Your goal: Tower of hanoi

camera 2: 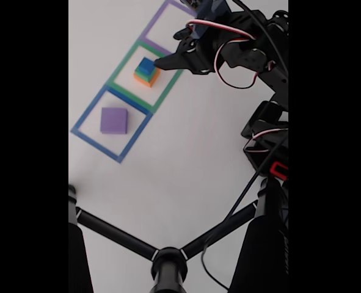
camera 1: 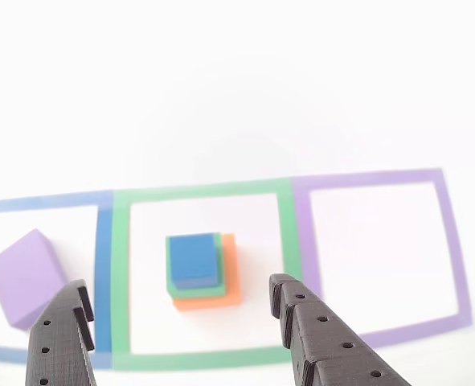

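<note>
Gripper (camera 1: pixel 177 322) wide open, empty, straddling the stack: blue block (camera 1: pixel 194 259) on green (camera 1: pixel 171 277) on orange (camera 1: pixel 231 281), middle square; purple block (camera 1: pixel 24 275) alone at left; probably lining up blue.

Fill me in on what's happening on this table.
A robot arm is working a Tower of Hanoi. Its tool hangs open over the green outline, gripping nothing. There the blue block sits on the green block, which sits on the orange block. The purple block lies alone in the blue outline. The purple outline holds nothing.
</note>
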`<action>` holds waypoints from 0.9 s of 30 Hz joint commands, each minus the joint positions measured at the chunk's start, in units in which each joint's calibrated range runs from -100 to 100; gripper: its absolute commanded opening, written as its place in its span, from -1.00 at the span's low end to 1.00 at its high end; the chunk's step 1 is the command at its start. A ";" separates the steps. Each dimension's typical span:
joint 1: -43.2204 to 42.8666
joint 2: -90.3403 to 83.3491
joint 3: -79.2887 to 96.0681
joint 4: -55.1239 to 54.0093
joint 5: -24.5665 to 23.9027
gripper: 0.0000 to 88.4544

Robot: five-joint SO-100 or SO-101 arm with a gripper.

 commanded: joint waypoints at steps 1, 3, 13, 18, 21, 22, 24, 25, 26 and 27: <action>1.75 -0.97 8.82 -15.73 0.00 -0.41; 2.23 -0.01 12.64 -21.48 0.00 -0.40; 2.42 9.04 28.64 -50.62 0.00 -0.35; 1.08 13.96 32.27 -60.50 0.00 -0.35; 0.41 16.14 33.64 -64.07 0.00 -0.35; 0.22 16.71 34.27 -65.28 0.00 -0.35; -0.17 18.16 35.36 -67.87 0.00 -0.36; -0.36 18.97 35.82 -69.25 0.00 -0.36; -0.55 20.02 36.27 -70.87 0.00 -0.36; -0.65 21.15 36.46 -72.24 0.00 -0.36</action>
